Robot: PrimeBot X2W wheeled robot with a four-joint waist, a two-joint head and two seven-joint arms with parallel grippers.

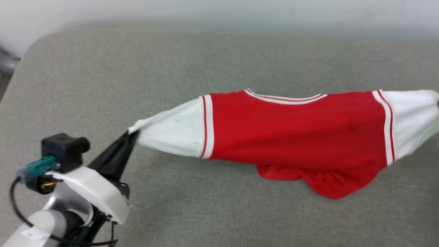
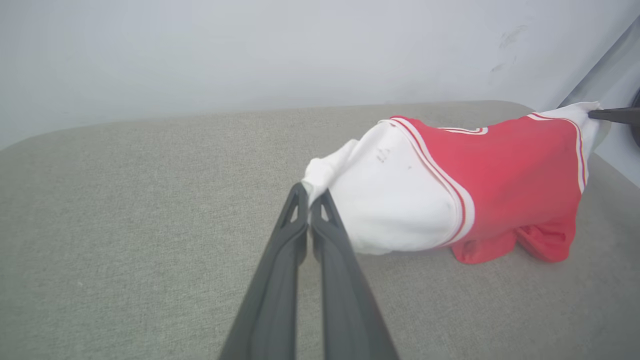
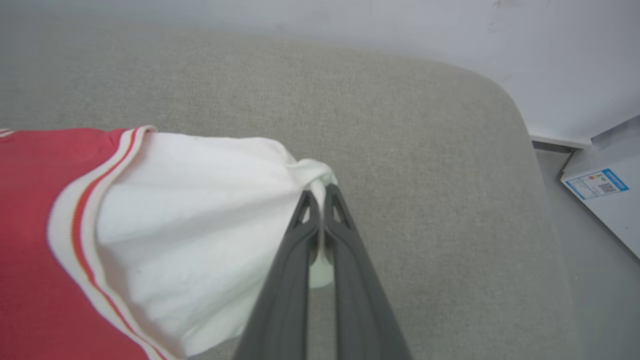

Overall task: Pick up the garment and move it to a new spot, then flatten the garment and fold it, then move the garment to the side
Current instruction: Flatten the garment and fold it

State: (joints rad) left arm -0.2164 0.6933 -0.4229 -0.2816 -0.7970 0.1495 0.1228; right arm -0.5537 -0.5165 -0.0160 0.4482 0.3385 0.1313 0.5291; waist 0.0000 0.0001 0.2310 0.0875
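Nearest, clamped shut on the tip of one white sleeve: the left gripper (image 1: 132,135). Stretched from there across the grey cushion (image 1: 205,68): the shirt (image 1: 295,130), raised and taut, with its red hem sagging onto the cushion. Pinched closed on the other sleeve tip: the right gripper (image 3: 320,195). Held well apart, probably to pull out creases before laying the shirt flat. Farther back, a pale wall (image 1: 219,10).
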